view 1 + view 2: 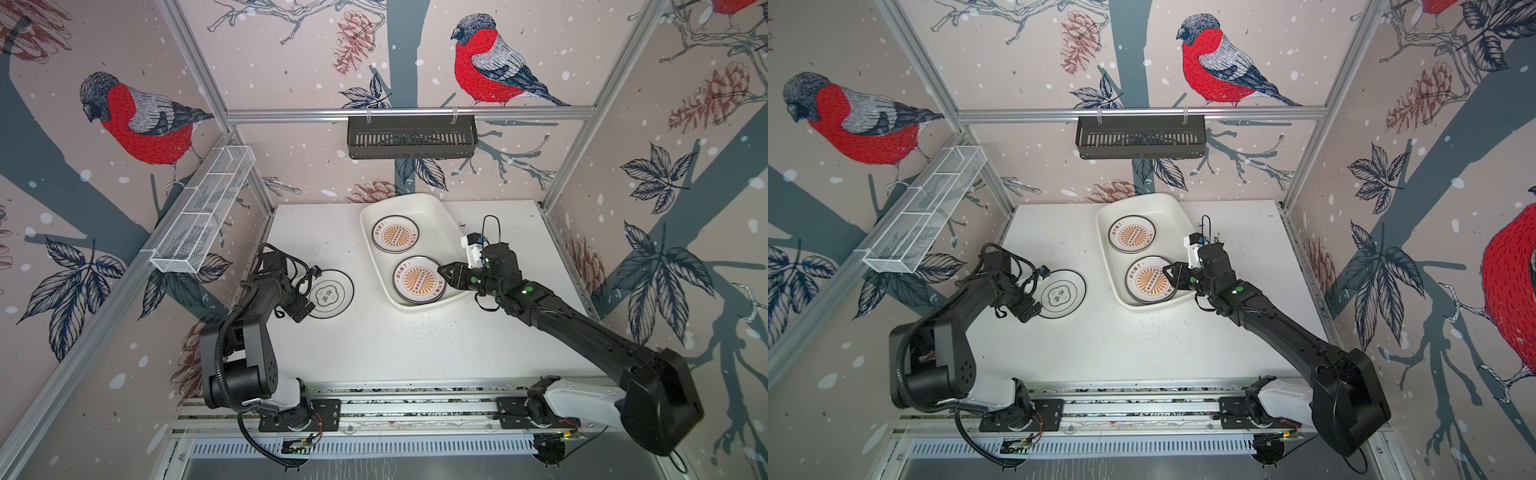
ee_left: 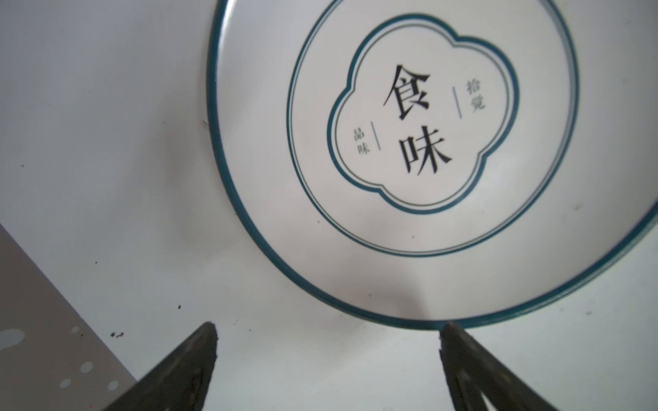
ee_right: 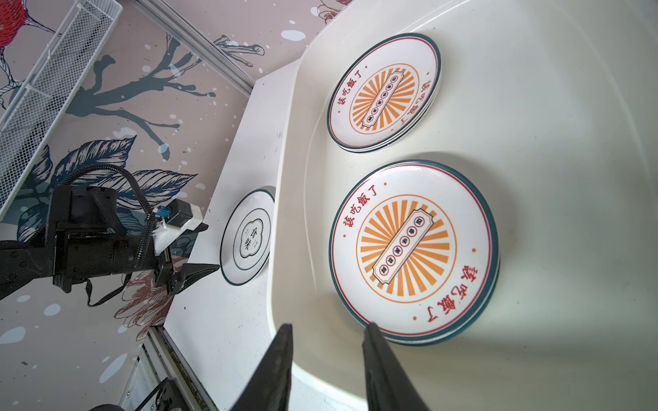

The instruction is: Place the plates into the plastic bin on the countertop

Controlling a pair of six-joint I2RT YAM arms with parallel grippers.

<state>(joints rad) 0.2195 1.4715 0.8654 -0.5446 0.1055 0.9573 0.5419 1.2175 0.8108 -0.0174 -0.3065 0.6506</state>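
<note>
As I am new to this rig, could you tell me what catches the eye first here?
The red bullfinch wallpaper dominates the walls. On the countertop, the plastic bin at the back holds a far sunburst stack and a near sunburst stack of plates, while an emblem plate lies outside it by the open left tool.

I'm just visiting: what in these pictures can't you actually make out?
- Plate count in the near sunburst stack and far sunburst stack: top views show only top plates; right wrist view's rims are too thin.
- Emblem plate: left arm covers its edge in both top views; left wrist view crops it.
- Black rack contents, top views: slotted wall hides them.
</note>
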